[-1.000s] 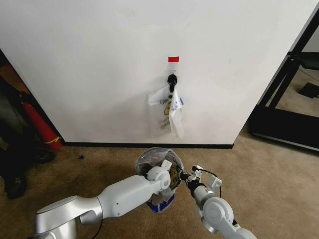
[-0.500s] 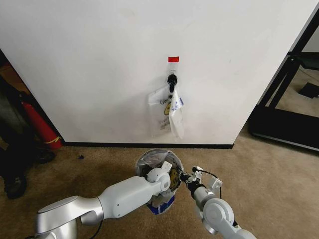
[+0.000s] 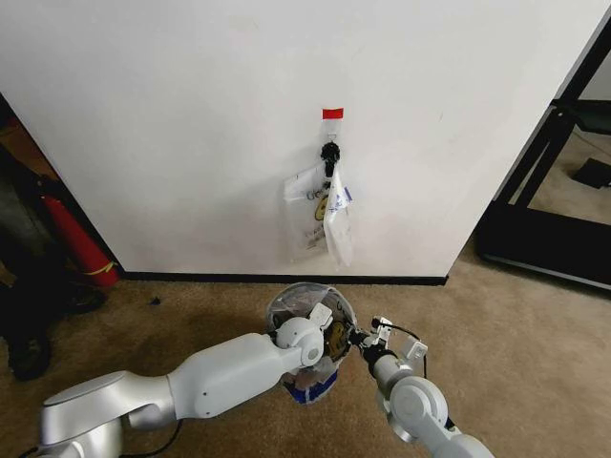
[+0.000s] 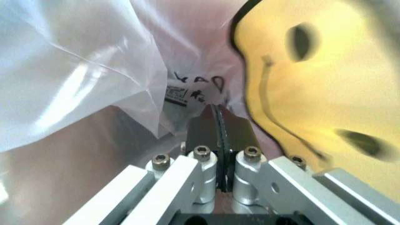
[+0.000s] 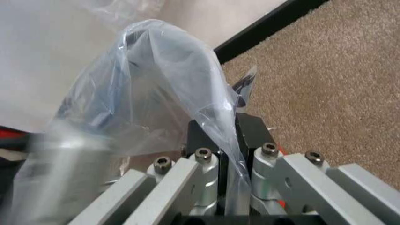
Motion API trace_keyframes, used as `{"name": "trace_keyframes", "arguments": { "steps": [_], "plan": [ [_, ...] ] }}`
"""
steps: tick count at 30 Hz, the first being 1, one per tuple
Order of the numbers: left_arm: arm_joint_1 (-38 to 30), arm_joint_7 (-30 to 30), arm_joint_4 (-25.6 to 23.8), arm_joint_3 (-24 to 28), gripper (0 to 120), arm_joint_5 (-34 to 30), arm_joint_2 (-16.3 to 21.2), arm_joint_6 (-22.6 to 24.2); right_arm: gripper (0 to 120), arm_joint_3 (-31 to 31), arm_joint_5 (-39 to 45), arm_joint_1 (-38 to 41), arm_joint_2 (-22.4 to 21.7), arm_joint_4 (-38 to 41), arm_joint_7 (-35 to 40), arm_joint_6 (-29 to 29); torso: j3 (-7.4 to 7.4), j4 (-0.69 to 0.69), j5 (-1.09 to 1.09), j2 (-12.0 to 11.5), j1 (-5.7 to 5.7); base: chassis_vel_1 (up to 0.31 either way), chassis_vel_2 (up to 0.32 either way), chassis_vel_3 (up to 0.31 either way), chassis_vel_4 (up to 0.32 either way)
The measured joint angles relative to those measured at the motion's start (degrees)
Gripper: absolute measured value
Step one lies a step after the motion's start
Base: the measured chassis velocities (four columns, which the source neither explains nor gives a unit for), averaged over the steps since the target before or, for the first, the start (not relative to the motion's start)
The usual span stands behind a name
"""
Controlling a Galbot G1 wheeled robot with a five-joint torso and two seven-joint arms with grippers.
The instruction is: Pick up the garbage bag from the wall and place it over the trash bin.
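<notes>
Bags point(image 3: 320, 218) on wall point(image 3: 191, 124) hook, fire extinguisher point(image 3: 76, 239) leftward, left end effector shut and empty inside garbage bag, right point(image 5: 228, 140) clenched on garbage bag point(image 3: 307, 310) over trash bin point(image 3: 310, 389)

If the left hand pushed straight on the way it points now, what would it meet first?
Most likely the garbage bag itself: the left hand, shut, sits inside it, with printed film close ahead. The trash bin wall probably lies behind; depth is unclear.

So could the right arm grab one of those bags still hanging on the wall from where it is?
Probably not as things stand. The right gripper is shut on the garbage bag at the trash bin, low by the floor. The hanging bags sit well above on the hook, though nothing blocks the way.
</notes>
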Motion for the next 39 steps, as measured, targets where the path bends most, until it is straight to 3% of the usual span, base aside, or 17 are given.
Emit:
{"name": "trace_keyframes", "arguments": {
  "steps": [1, 4, 6, 7, 11, 13, 15, 20, 21, 23, 30, 32, 37, 39],
  "plan": [
    [0.00, 0.00, 0.00, 0.00, 0, 0.00, 0.00, 0.00, 1, 0.00, 0.00, 0.00, 0.00, 0.00, 0.00, 0.00, 0.00, 0.00, 0.00, 0.00, 0.00, 0.000, 0.000, 0.000, 0.000],
    [-0.34, -1.44, -6.76, -1.51, 0, -2.32, 3.35, 0.00, 1, -0.05, 0.06, 0.18, 0.63, -0.01, 0.57, -0.20, 0.00, 0.00, 0.00, 0.00, 0.00, 0.000, 0.000, 0.000, 0.000],
    [-0.47, -1.66, -14.50, -5.26, 0, -3.19, 7.59, 0.00, 1, 0.05, -0.08, 0.33, 1.46, -0.61, 1.00, -0.44, 0.00, 0.01, 0.01, 0.00, 0.00, 0.000, 0.000, 0.000, 0.000],
    [-0.47, -1.66, -14.50, -5.26, 0, -3.19, 7.59, 0.00, 1, 0.05, -0.08, 0.33, 1.46, -0.61, 1.00, -0.44, 0.00, 0.01, 0.01, 0.00, 0.00, 0.000, 0.000, 0.000, 0.000],
    [-0.56, -1.53, -22.09, -12.61, 0, -5.46, 12.58, 0.00, 1, 0.08, -0.16, 0.58, 1.92, -1.30, 1.43, -0.71, -0.01, 0.00, 0.00, 0.00, 0.00, 0.000, 0.000, 0.000, 0.000],
    [0.77, -1.33, -24.80, -16.89, 0, -6.44, 15.08, -0.01, 1, -0.05, -0.19, 0.95, 2.01, -1.78, 1.60, -1.06, -0.01, 0.00, -0.01, 0.01, -0.01, 0.000, 0.000, 0.000, 0.000],
    [1.39, -1.18, -25.34, -18.02, 0, -6.51, 15.49, -0.01, 1, -0.04, -0.19, 1.04, 2.04, -1.84, 1.63, -1.22, -0.01, 0.00, -0.01, 0.01, -0.01, 0.000, 0.000, 0.000, 0.000],
    [7.61, 0.24, -28.70, -27.57, 0, -6.48, 17.30, -0.01, 2, 0.06, 0.11, 1.19, 1.71, -1.73, 1.65, -2.59, -0.01, 0.00, -0.02, 0.01, -0.01, 0.000, 0.000, 0.000, 0.000],
    [10.19, 1.46, -30.07, -30.69, 0, -5.55, 18.13, -0.05, 8, 0.03, 0.62, 1.01, 1.46, -1.10, 2.10, -3.19, 0.00, 0.00, -0.01, 0.00, -0.01, 0.000, 0.000, 0.000, 0.000],
    [11.40, 2.09, -30.60, -32.05, 3, -4.71, 18.54, -0.27, 12, 0.01, 1.03, 0.86, 1.37, -0.59, 2.36, -3.67, 0.00, 0.00, 0.00, 0.00, -0.01, 0.000, 0.000, 0.000, 0.000],
    [22.88, 10.14, -34.02, -44.03, 32, 4.69, 21.98, -5.79, 41, 0.06, -1.00, -0.06, -0.62, 5.60, 3.35, -4.63, 0.00, 0.02, -0.01, 0.00, 0.00, 0.000, 0.000, 0.000, 0.000],
    [23.35, 10.45, -34.06, -44.39, 32, 5.33, 22.08, -6.12, 43, 0.14, -1.23, -0.14, -0.77, 5.77, 3.33, -4.61, 0.00, 0.02, -0.01, 0.00, 0.00, 0.000, 0.000, 0.000, 0.000],
    [30.34, 13.78, -35.65, -49.07, 58, 13.33, 21.88, -10.52, 68, 2.73, -3.79, -3.63, -2.20, 9.78, 2.68, -4.00, 0.00, -0.01, 0.01, 0.00, 0.00, 0.000, 0.000, 0.000, 0.000],
    [32.21, 14.24, -36.17, -49.88, 61, 15.23, 21.73, -11.81, 73, 3.00, -4.77, -4.49, -2.57, 10.71, 2.03, -3.74, 0.00, 0.00, 0.02, 0.00, 0.00, 0.000, 0.000, 0.000, 0.000]
  ]
}}
